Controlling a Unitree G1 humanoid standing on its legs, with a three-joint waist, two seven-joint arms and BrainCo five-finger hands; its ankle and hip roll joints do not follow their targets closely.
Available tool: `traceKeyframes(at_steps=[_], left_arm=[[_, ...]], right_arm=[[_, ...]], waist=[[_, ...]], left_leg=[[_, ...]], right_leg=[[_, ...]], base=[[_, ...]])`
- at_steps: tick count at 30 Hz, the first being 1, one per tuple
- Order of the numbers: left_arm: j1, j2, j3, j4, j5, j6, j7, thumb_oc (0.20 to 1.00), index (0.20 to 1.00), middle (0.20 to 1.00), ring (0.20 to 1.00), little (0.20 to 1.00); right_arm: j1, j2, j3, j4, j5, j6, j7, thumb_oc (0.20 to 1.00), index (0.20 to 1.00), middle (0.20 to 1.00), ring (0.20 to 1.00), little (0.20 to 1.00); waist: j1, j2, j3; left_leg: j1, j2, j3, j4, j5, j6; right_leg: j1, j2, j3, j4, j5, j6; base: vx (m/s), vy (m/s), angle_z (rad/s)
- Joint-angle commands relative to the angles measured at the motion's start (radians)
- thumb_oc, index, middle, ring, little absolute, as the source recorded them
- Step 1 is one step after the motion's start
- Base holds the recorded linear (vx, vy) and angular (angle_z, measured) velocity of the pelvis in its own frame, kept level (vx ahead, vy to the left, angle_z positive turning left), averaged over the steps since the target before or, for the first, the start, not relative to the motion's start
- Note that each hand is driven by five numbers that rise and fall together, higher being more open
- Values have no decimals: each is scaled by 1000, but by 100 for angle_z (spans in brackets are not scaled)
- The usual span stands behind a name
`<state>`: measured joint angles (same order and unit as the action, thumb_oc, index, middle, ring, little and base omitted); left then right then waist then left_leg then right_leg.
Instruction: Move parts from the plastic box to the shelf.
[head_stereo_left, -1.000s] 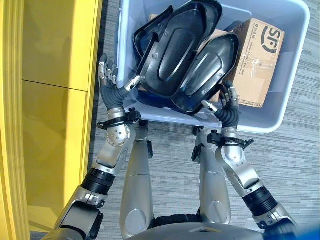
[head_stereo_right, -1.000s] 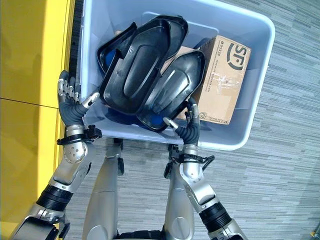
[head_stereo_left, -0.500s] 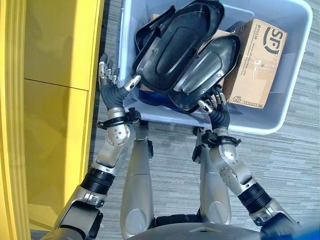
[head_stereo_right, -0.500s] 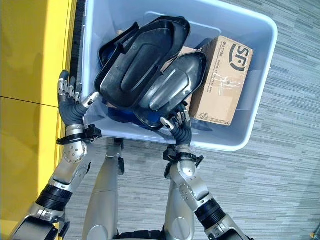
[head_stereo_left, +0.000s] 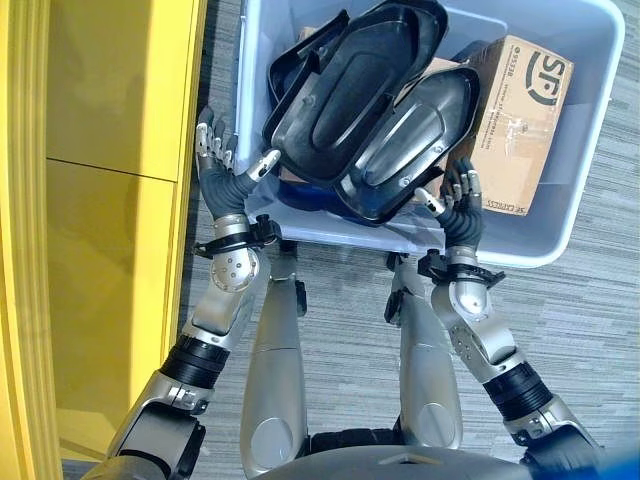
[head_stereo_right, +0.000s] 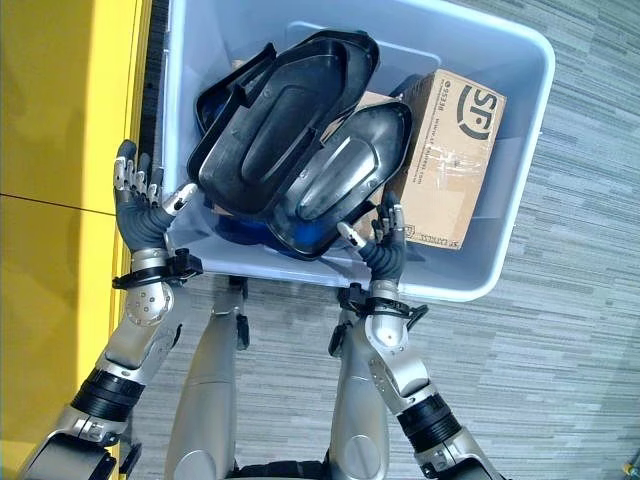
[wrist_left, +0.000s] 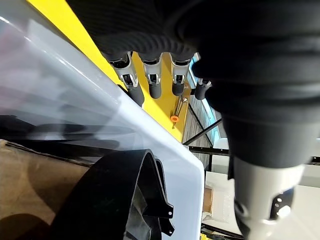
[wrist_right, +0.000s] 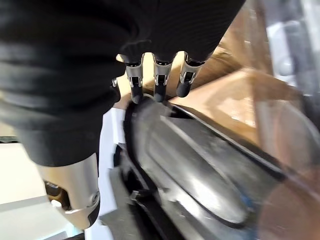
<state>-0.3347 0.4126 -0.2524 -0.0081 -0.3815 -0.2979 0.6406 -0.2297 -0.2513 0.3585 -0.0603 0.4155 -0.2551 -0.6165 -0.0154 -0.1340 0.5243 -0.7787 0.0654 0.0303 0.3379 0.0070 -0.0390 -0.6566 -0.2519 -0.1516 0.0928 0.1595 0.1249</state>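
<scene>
The black parts lay stacked in the plastic box, beside a cardboard carton. Left hand, fingers straight, flanked the box's outer wall; right hand, fingers spread, met the lower part's edge.

Colours in and around the plastic box

Pale blue plastic box; glossy black parts; brown cardboard carton; yellow shelf; grey striped floor.

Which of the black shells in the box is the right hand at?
The lower, glossier black shell, beside the cardboard carton; the right hand is at its near edge. The matte upper shell overlaps it.
</scene>
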Motion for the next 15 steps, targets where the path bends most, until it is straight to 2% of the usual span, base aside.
traceKeyframes(at_steps=[1, 10, 15], left_arm=[[5, -18, -24, -28, -10, 30, -31, 1000, 1000, 1000, 1000, 1000], [31, -4, -8, -36, -5, 31, -42, 1000, 1000, 1000, 1000, 1000], [26, -5, -24, -23, -17, 47, -50, 1000, 1000, 1000, 1000, 1000]], right_arm=[[42, -75, -34, -134, -58, -53, 6, 1000, 1000, 1000, 1000, 1000], [129, -122, -70, -190, -16, -76, 49, 1000, 1000, 1000, 1000, 1000], [134, -122, -16, -151, 173, -99, 93, 1000, 1000, 1000, 1000, 1000]], waist=[[-29, 28, -4], [-37, 16, -4], [-32, 18, -4]], left_leg=[[77, -27, 44, -126, 34, 30], [86, -28, 42, -129, 34, 28], [85, -29, 41, -130, 36, 29]], right_leg=[[35, -14, 39, 92, 1, 53], [46, -10, 40, 88, 1, 53], [45, -10, 39, 89, -1, 49]], base=[[0, 0, 0], [0, 0, 0], [0, 0, 0]])
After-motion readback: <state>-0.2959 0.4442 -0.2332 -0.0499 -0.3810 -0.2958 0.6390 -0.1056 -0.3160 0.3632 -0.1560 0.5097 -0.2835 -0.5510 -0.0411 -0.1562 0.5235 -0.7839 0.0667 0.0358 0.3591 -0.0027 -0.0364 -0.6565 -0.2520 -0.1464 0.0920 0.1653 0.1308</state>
